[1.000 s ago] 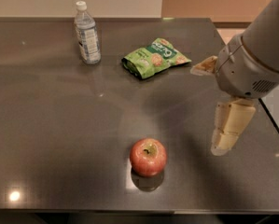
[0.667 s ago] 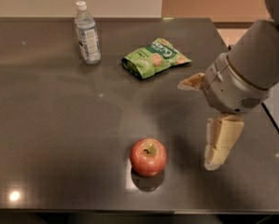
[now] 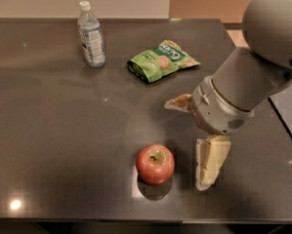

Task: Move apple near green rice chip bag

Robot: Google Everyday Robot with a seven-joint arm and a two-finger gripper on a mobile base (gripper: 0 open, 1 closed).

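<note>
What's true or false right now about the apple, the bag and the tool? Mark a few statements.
The apple rests on the table, apart from the green rice chip bag. True.
The tool grips the apple. False: it is open beside the apple, holding nothing.
The water bottle lies on its side. False: it stands upright.
The bag lies farther back than the apple. True.

The apple (image 3: 155, 164) sits on the dark table (image 3: 52, 130), near its front edge. The gripper (image 3: 184, 145) hangs just right of the apple with its fingers (image 3: 210, 165) spread wide, not touching it. The chip bag (image 3: 162, 60) lies well behind. A bottle (image 3: 91, 34) stands left of the bag.
</note>
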